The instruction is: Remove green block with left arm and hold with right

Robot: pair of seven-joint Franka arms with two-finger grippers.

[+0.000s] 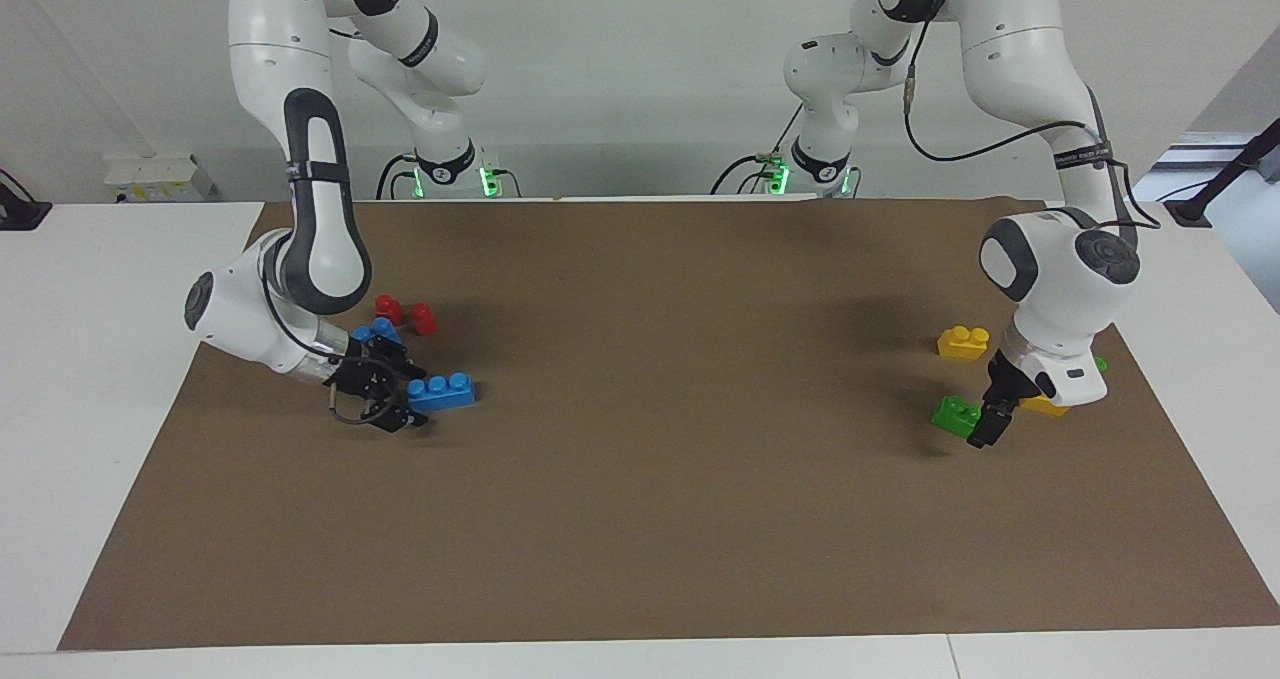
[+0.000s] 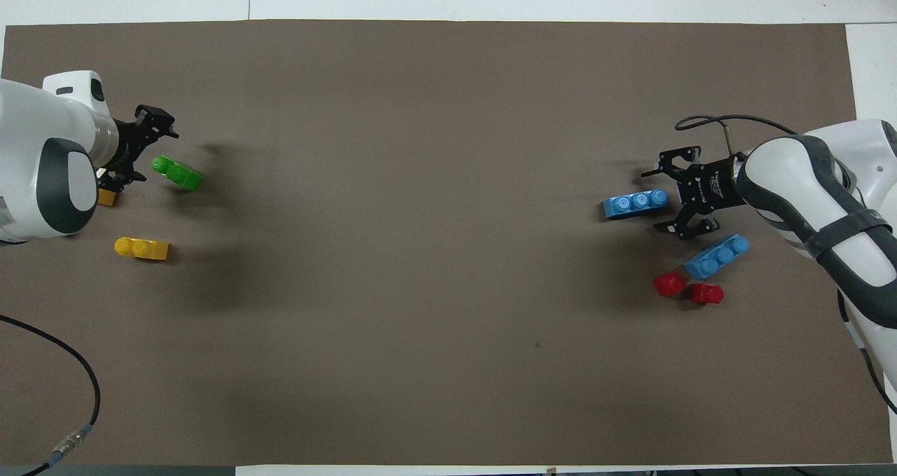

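One green block [image 1: 955, 415] lies on the brown mat [image 1: 640, 519], farther from the robots than the yellow brick [image 1: 963, 342], the left gripper [image 1: 990, 421] hovering open near it; the right gripper [image 1: 385, 399] gapes empty beside a blue brick [image 1: 442, 391]; light, rigid, slick plastic, best pinched across its flat sides.

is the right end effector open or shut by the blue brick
Open. In the overhead view the right end effector shows its two fingers spread apart beside the blue brick, which lies flat on the brown mat, not visibly clamped.
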